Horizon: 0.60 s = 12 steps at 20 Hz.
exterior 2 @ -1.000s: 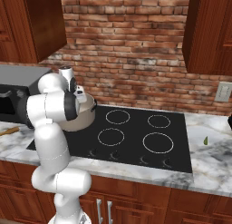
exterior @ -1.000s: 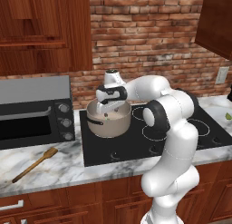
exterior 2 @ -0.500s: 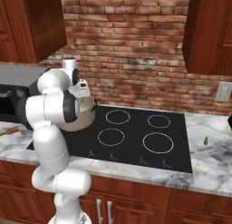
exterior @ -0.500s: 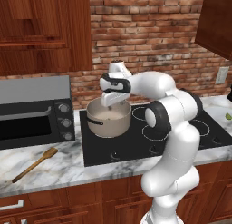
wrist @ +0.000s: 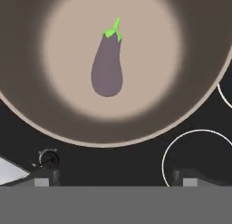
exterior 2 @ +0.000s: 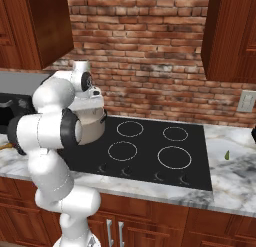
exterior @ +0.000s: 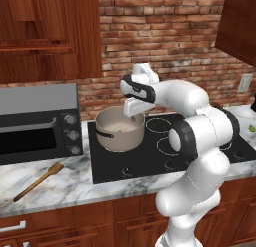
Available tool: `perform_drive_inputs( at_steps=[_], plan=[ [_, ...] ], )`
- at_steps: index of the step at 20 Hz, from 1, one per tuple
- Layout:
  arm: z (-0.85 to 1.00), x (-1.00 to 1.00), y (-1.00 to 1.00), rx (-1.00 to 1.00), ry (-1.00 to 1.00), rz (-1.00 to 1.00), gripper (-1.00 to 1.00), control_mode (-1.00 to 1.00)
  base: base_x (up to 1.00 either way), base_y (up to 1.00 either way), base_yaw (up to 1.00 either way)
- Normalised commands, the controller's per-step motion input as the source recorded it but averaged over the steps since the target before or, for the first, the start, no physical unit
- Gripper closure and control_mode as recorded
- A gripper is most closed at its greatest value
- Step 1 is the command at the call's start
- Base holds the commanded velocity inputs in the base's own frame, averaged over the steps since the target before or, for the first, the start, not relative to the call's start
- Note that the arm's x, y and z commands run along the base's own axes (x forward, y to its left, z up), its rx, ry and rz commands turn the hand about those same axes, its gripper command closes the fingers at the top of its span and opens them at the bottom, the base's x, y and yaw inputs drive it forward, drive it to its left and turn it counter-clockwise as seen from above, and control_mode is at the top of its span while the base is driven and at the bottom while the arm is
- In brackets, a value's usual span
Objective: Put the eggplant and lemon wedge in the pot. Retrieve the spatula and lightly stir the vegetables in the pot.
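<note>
Purple eggplant [wrist: 107,64] lies in the pot [exterior: 120,129]; jaws apart above; spatula [exterior: 39,180] beside toaster oven [exterior: 37,123]

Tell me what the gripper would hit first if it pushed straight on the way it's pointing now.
Most likely the eggplant lying on the floor of the pot, just below the open gripper. Depth is hard to judge, so it could meet the pot's bare floor beside it.

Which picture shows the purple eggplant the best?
The hand view. It looks straight down into the pot, so the whole eggplant lies plain on the pale bottom, green stem and all. From the two base views the pot's wall and the arm hide it.
</note>
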Motion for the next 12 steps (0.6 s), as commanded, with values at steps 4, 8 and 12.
perform_drive_inputs(
  at_steps=[4,8,12],
  plan=[
    [0.0,-1.0,-0.24,0.0,-0.06,0.0,-1.0,-1.0,0.0,0.0,0.0],
    [0.04,-1.0,-0.06,0.01,-0.04,0.0,-1.0,-1.0,0.0,0.0,0.0],
    [0.24,-0.98,0.0,0.01,-0.04,0.0,-1.0,-1.0,0.0,0.0,0.0]
  ],
)
